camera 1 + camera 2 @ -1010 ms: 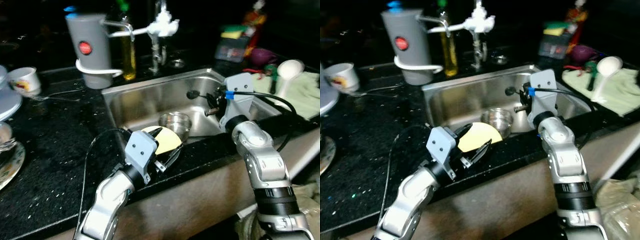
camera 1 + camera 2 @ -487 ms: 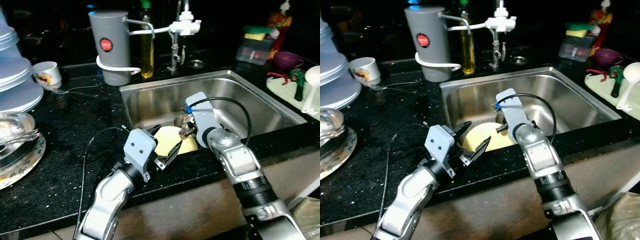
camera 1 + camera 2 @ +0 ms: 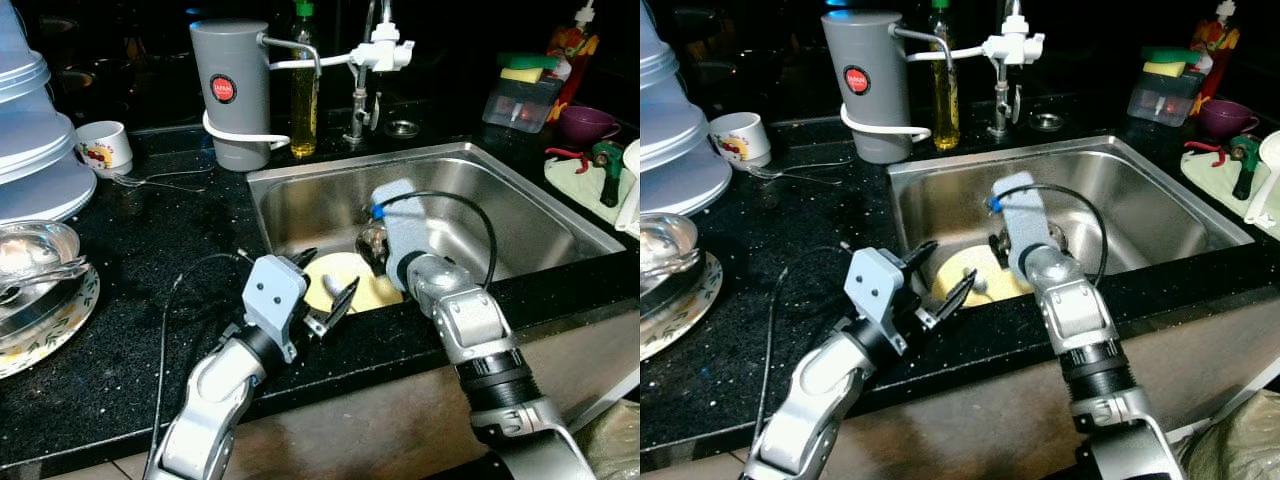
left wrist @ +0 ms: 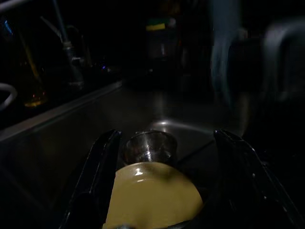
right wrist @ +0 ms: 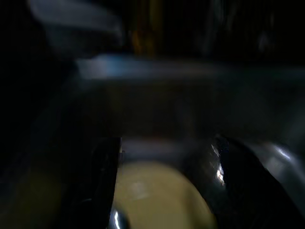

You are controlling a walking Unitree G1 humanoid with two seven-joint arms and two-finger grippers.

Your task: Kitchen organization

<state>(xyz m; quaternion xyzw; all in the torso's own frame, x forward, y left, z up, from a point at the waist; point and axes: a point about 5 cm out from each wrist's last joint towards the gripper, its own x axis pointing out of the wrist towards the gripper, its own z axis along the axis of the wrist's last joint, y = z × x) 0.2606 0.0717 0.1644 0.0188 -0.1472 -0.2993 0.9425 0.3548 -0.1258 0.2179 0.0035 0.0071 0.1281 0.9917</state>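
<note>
A round yellow plate [image 3: 350, 287] lies at the sink's [image 3: 520, 215] front left, with a small steel cup [image 4: 149, 147] just behind it. My left gripper [image 3: 322, 282] reaches over the sink's front rim, open, and its fingers [image 4: 97, 171] straddle the near edge of the plate [image 4: 152, 198] without gripping it. My right gripper [image 5: 167, 145] hangs open low inside the sink, pointed nearly level over the plate [image 5: 159, 198] from the right; its grey wrist housing [image 3: 398, 228] hides most of the cup in the eye views.
A grey canister [image 3: 233, 92], an oil bottle [image 3: 304, 85] and the faucet [image 3: 368, 60] stand behind the sink. Stacked plates [image 3: 45, 300], a plastic container [image 3: 30, 150] and a cup [image 3: 103, 148] sit on the left counter. A sponge holder [image 3: 525, 95] and a purple bowl [image 3: 588, 122] stand at the right.
The camera has swung left. My right arm has moved from the sink's right side to its middle, down over the yellow plate. The left gripper stays at the plate.
</note>
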